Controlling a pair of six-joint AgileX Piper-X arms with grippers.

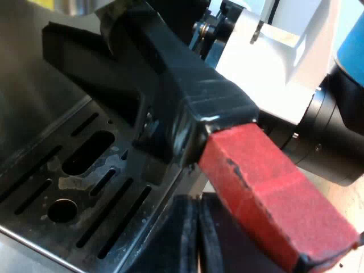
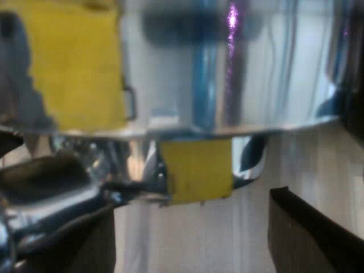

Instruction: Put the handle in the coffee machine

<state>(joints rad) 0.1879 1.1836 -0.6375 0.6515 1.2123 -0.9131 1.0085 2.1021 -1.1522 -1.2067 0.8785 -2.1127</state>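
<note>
Judging by how things lie, the task is far along but not plainly finished. The holder's dark handle (image 1: 170, 74) reaches out over the slotted drip tray (image 1: 62, 187) at the front of the espresso machine (image 1: 28, 96), and its red end (image 1: 273, 199) points away from the machine. Its metal head sits up under the machine, where I cannot see whether it is seated or locked. What is left, as I read it, is the locking turn, or simply letting go.

The left end effector (image 1: 199, 239) sits just under the red end; whether it grips the handle I cannot tell. The right end effector (image 2: 193, 227) is spread wide and holds nothing, close before a shiny metal part bearing yellow patches (image 2: 196, 170).
</note>
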